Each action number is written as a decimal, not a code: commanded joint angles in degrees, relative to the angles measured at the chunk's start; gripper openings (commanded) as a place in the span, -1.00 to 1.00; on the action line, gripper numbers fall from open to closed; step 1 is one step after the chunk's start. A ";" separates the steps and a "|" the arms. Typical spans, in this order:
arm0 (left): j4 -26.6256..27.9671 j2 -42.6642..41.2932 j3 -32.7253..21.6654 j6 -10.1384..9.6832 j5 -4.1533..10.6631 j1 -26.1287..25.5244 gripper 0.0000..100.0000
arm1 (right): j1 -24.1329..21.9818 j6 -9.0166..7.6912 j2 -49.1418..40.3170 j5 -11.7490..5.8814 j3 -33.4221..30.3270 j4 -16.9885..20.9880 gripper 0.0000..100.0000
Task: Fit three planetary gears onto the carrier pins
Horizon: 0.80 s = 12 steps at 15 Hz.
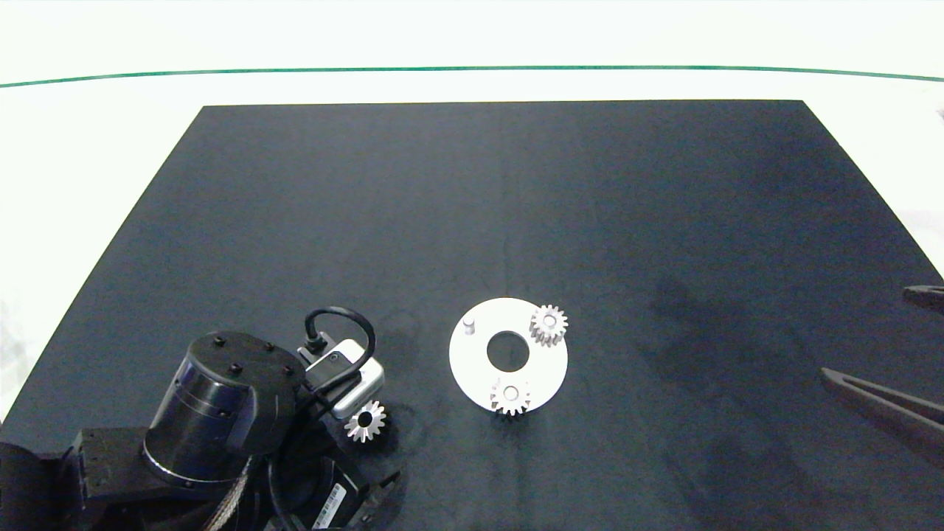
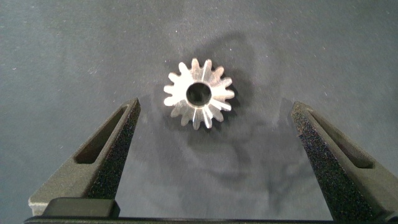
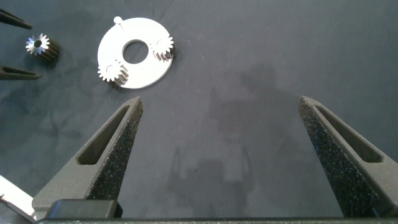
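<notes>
Two planetary gears are sitting on carrier pins of the white carrier disc: one gear at the disc's far right rim, the other at its near rim, each with a white pin end showing in its centre hole. The third carrier pin is standing bare at the disc's far left, upright. The third planetary gear is lying flat on the black mat, left of the disc and apart from it. The left gripper is hanging directly over this loose gear; its jaws are standing wide apart, one foam-padded finger to each side of the gear, neither touching it in the left wrist view. The right gripper is waiting at the mat's right edge, well apart from the disc, jaws spread wide over bare mat. The mat is lying on a white table with a green line across its far side.
</notes>
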 commanded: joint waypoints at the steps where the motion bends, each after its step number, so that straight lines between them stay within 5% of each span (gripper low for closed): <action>1: -3.24 1.73 0.83 0.07 -0.01 0.15 1.00 | 0.07 -0.05 0.61 -0.12 0.15 0.03 1.00; 12: -6.93 3.23 1.01 0.07 0.08 1.65 0.60 | 0.07 -0.05 0.53 -0.03 0.15 -0.15 1.00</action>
